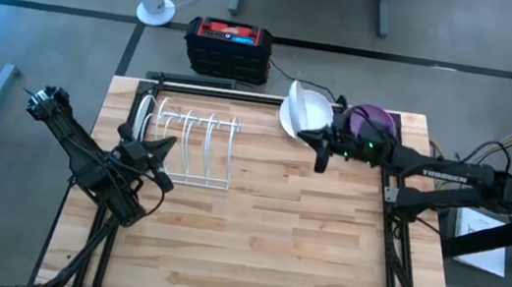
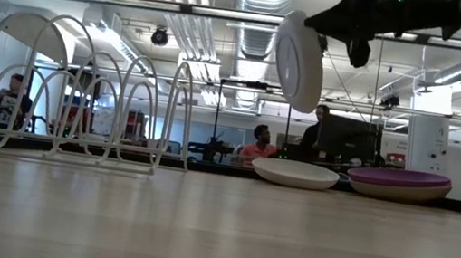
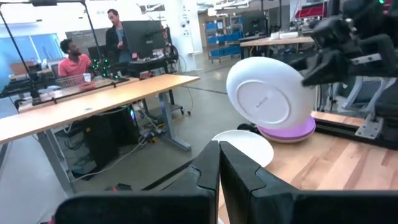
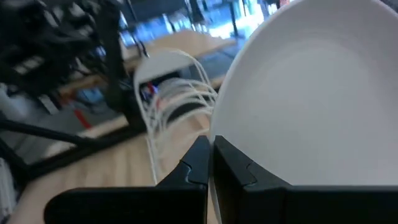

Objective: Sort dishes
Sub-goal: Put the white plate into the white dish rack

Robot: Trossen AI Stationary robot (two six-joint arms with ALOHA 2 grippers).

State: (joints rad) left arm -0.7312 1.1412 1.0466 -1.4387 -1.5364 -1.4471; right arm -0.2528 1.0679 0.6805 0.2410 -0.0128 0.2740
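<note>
Gripping a round white smooth plate (image 1: 306, 108) by its rim, my right gripper (image 1: 319, 138) holds it on edge above the table. Below it lie another white dish (image 2: 295, 173) and a purple plate (image 2: 398, 183). My left gripper (image 1: 164, 149) waits closed beside the white wire rack (image 1: 195, 141).

Right pincer (image 1: 317, 138) raised and clamped; left pincer (image 1: 164, 147) closed.

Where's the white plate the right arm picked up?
The right gripper holds the white plate on edge, above the table's far right side, over another white dish beside the purple dish.
</note>
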